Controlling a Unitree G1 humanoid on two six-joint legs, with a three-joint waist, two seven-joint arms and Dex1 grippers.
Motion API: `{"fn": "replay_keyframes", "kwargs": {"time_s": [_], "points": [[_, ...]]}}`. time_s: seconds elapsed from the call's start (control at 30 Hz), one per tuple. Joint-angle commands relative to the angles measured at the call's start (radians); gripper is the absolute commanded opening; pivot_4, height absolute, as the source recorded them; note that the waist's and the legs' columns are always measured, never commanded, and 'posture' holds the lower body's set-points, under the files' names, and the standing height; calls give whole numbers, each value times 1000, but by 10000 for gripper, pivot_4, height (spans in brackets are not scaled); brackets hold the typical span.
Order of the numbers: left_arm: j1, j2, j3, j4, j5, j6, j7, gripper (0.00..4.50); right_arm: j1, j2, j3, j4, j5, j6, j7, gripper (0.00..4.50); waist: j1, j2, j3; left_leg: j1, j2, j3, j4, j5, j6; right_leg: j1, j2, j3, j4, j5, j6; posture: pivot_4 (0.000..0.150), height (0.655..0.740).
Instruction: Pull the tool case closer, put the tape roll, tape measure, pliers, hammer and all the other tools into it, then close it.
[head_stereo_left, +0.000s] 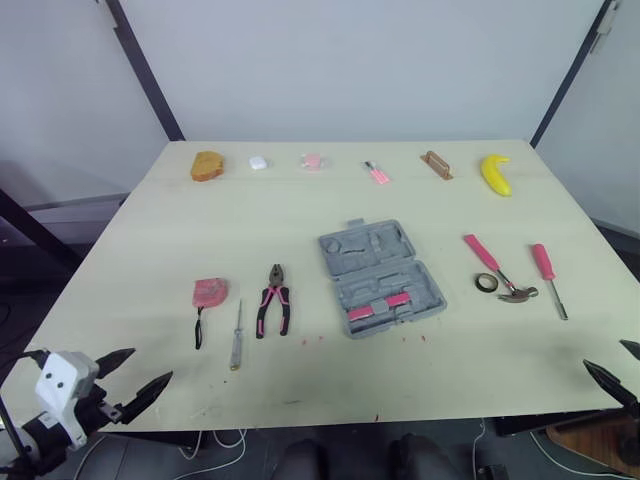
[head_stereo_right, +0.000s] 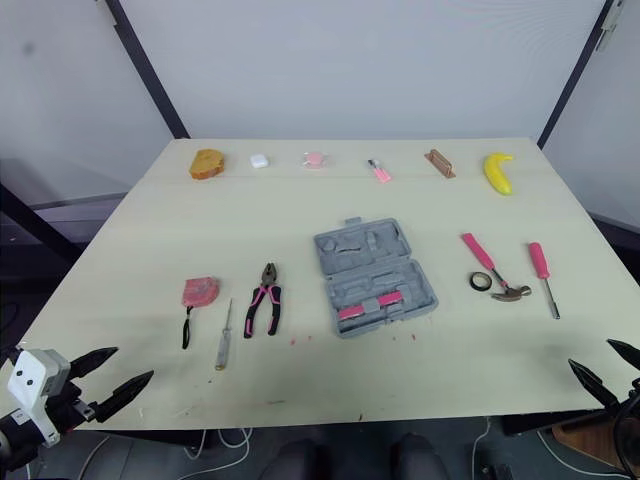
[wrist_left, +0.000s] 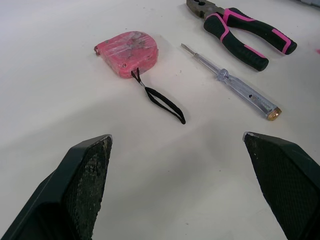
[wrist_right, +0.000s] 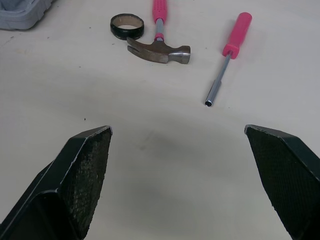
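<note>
Tool case (head_stereo_left: 381, 278) lies open at the centre of the counter (head_stereo_left: 300, 215), well apart from both grippers. To its left lie the pliers (head_stereo_left: 274, 300), a clear-handled screwdriver (head_stereo_left: 237, 335) and the tape measure (head_stereo_left: 210, 292). To its right lie the hammer (head_stereo_left: 497, 270), with the tape roll (head_stereo_left: 487, 283) just beside its head, and a pink-handled driver (head_stereo_left: 548, 275). Left gripper (head_stereo_left: 149, 365) and right gripper (head_stereo_left: 606, 356) hover at the near counter edge, fingers spread wide, grasping nothing.

Bare table (head_stereo_left: 330, 390) before tool case (head_stereo_left: 380, 278); pliers (head_stereo_left: 273, 300) left, hammer (head_stereo_left: 498, 270) right
</note>
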Motion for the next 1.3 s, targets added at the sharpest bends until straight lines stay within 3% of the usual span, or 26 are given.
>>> {"fn": "replay_keyframes", "kwargs": {"time_s": [0.03, 0.47, 0.83, 1.0, 1.3], "points": [[-9, 5, 26, 6, -12, -12, 7, 44746, 16, -4, -24, -76, 6, 8, -21, 45000, 0, 0, 0, 0, 0, 0, 0, 0, 0, 0, 0, 0, 0, 0, 0, 1500, 7400], [-72, -6, 15, 17, -42, 24, 2, 44746, 36, 0, -19, -267, 8, 115, -88, 45000, 4, -1, -1, 0, 0, 0, 0, 0, 0, 0, 0, 0, 0, 0, 0, 1500, 7400], [-239, 40, -88, -101, -61, 177, 16, 44746, -71, 8, 82, -500, 15, 346, -197, 45000, 7, -1, -2, -1, 0, -1, 0, 0, 0, 0, 0, -1, 0, 1, 1, 1500, 7400], [-348, 52, -186, -135, -42, 244, 6, 44746, -213, -5, 183, -525, -29, 472, -264, 45000, 7, -1, -1, -1, 0, -1, 1, 0, 0, 0, 1, -1, 0, 1, 1, 1500, 7400], [-599, 0, -415, -80, 34, 291, 15, 44746, -609, 20, 416, -266, -170, 551, -249, 45000, 14, -1, -1, -2, -1, -1, 1, 0, 0, -1, 2, -1, 0, 1, 1, 1500, 7400]]}}
